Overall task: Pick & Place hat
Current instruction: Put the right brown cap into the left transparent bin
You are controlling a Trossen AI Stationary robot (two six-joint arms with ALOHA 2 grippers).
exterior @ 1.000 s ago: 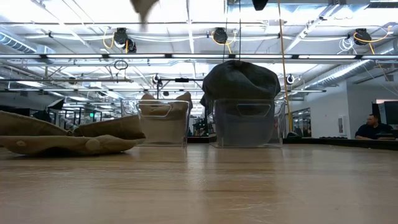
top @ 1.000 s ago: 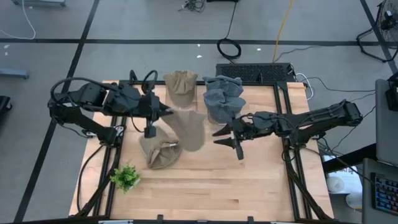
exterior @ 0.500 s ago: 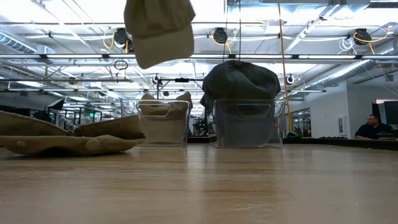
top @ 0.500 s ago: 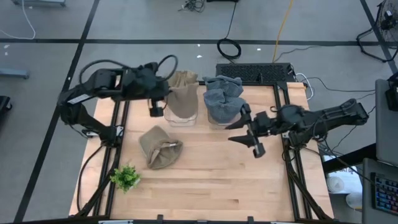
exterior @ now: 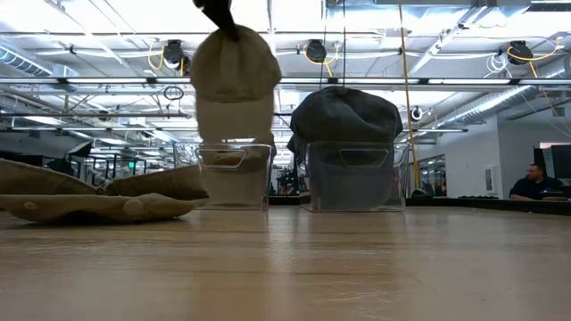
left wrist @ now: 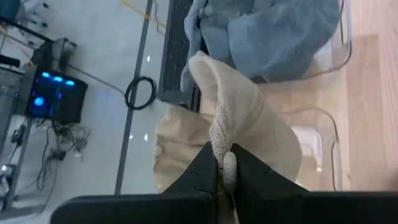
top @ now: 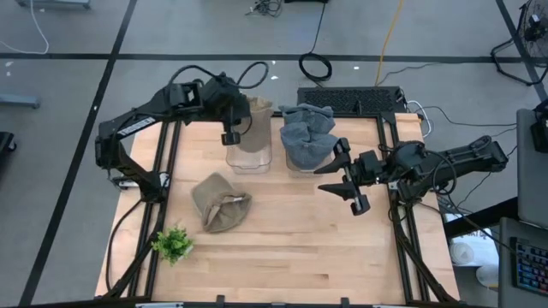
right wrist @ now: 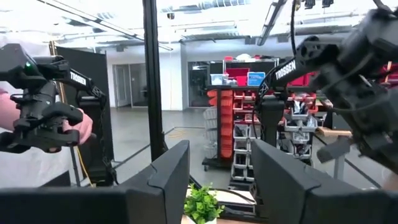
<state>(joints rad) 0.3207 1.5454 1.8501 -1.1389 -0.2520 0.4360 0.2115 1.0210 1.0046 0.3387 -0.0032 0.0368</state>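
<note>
bins (top: 249, 156) crowd rear, front tabletop (top: 291, 257) open

Tan hat (exterior: 235, 82) — pinched at its top, hanging above the tan-filled clear bin (exterior: 234, 176).

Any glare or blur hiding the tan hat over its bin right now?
Low view: bright ceiling lights behind the tan hat, its outline still clear above the clear bin. Left wrist view: left gripper pinches the hat, slightly soft close up. High view: evenly lit.
</note>
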